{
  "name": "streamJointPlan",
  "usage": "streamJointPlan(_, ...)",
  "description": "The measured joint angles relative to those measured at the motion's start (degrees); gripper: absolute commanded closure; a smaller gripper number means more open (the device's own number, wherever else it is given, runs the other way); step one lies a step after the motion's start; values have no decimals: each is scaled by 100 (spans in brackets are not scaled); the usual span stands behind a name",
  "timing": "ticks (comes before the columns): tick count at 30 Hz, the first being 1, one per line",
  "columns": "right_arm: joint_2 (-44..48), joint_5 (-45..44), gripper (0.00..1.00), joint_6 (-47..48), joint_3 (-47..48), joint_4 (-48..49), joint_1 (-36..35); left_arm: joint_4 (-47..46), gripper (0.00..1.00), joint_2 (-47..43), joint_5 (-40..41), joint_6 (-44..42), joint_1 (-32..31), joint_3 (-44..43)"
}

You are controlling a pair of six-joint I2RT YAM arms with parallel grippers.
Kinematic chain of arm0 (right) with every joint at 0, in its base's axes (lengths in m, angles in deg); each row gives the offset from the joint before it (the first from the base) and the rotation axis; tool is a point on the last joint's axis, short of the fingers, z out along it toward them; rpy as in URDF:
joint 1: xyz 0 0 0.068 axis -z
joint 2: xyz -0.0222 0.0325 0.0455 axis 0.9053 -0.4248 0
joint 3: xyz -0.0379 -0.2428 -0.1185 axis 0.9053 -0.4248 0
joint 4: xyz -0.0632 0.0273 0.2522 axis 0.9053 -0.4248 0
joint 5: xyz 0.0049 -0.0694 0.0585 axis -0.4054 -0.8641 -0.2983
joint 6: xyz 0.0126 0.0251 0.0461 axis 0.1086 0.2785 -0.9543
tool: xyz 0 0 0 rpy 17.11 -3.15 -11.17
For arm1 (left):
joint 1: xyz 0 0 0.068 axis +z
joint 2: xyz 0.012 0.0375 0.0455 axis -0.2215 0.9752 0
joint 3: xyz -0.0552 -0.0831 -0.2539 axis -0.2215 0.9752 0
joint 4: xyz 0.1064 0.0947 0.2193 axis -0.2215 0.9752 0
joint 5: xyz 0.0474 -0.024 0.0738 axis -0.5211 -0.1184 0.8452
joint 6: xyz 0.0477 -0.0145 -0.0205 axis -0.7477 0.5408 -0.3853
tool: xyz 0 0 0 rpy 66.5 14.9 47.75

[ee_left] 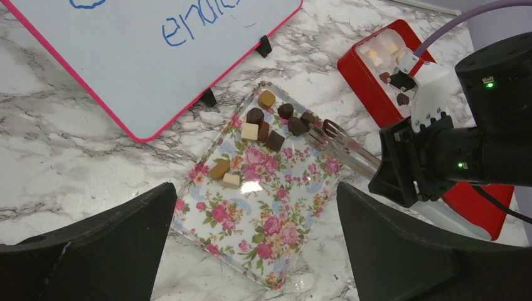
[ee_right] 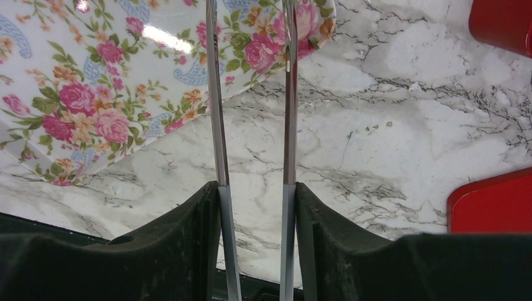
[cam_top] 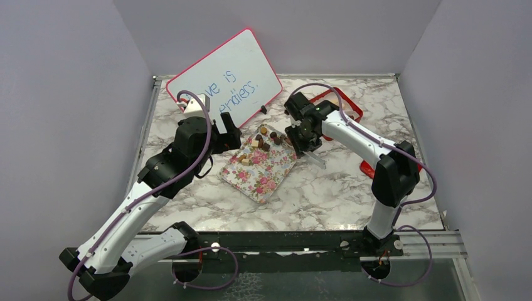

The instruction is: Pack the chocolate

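Several chocolate pieces (cam_top: 265, 138), dark brown, mid-brown and cream, lie at the far end of a floral tray (cam_top: 260, 172). In the left wrist view they form a cluster (ee_left: 276, 122), with two more nearer the middle of the tray (ee_left: 282, 219). A red box (ee_left: 367, 78) at the right holds a few pieces. My right gripper (cam_top: 303, 137) is shut on metal tongs (ee_left: 342, 144); their open tips are beside the cluster. In the right wrist view (ee_right: 254, 188) the tongs (ee_right: 213, 94) run up out of frame. My left gripper (ee_left: 256, 188) is open and empty high up, off the tray's far left corner.
A pink-framed whiteboard (cam_top: 226, 78) with blue writing leans at the back left, close to the tray. A red lid (cam_top: 369, 168) lies on the marble table (cam_top: 326, 188) beside the right arm. The red box (cam_top: 345, 103) sits behind the right arm.
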Motion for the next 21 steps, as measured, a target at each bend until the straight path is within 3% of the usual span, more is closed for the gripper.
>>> streamJointPlan(21, -74, -24, 74, 175, 13, 66, 0, -48, 1, -24, 0, 0, 0, 96)
